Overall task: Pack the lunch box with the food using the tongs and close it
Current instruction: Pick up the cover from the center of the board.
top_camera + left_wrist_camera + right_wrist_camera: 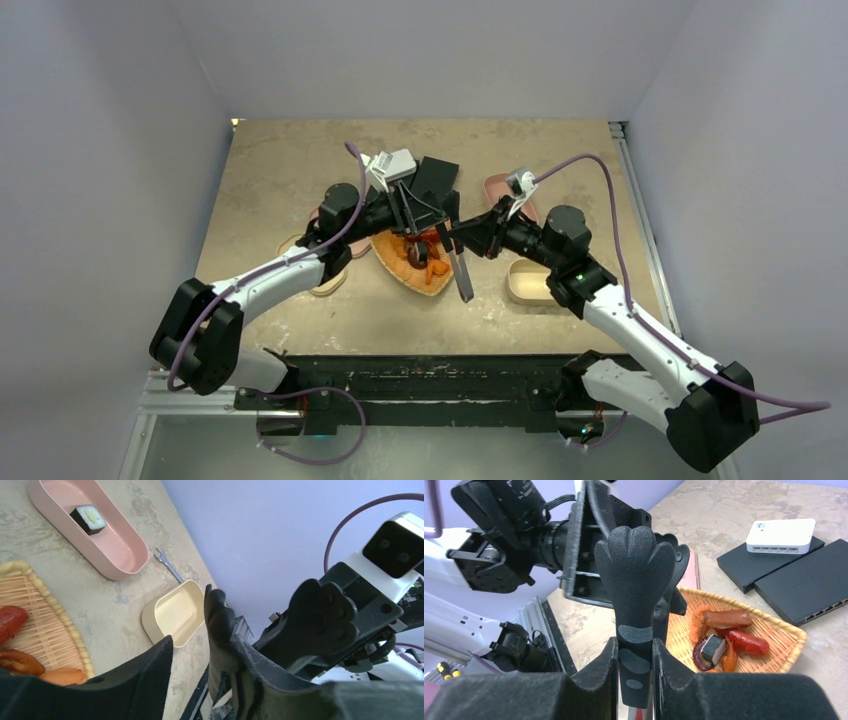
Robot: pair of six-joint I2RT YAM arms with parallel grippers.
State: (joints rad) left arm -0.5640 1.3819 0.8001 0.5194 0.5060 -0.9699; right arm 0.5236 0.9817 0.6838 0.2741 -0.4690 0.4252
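Mid-frame, the right gripper clamps the slim grey, black-ended tongs; the left gripper, jaws apart, crowds so close it could knock them loose.

A robotics lab cell: blank pale walls box in a scuffed table, cabled robot arms bolted on, network switches nearby.

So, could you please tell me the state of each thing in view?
Pink oval lunch box: open, holding one sushi roll piece.
Cream oval container: open side up, empty.
Orange wicker tray: loaded with sausages.
Black paw-tipped tongs: clamped in the right gripper.
Left gripper: open beside the tong tips.
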